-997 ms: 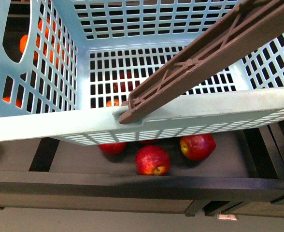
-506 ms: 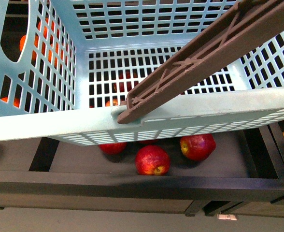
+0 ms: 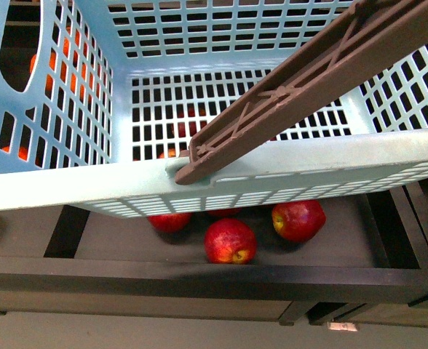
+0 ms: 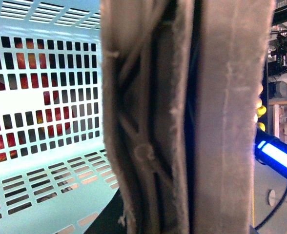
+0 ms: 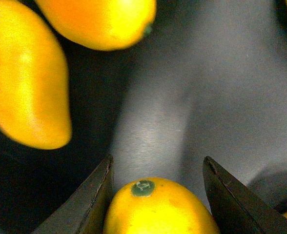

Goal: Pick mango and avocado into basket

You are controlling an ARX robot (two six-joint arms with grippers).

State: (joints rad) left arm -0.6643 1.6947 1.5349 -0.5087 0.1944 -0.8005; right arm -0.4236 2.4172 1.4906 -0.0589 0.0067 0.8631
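Observation:
The light turquoise basket [image 3: 90,185] fills the front view, hanging tilted above a dark shelf, and its floor holds nothing. Its brown handle [image 3: 308,80] crosses the view diagonally. In the left wrist view the same brown handle [image 4: 182,117] fills the picture, with my left gripper shut on it; the fingers themselves are hidden. In the right wrist view my right gripper [image 5: 155,195] is shut on a yellow mango [image 5: 158,209] with a green stem scar, lifted over a dark grey bin floor. The avocado is out of view.
Red apples [image 3: 230,241] lie in a black shelf compartment below the basket. Orange fruit shows through the basket's left wall [image 3: 61,51]. Four more mangoes [image 5: 26,78] lie in the bin by my right gripper.
The basket has swung slightly, its handle tipping a little more upright. The orange fruit at the front view's right edge has gone from sight.

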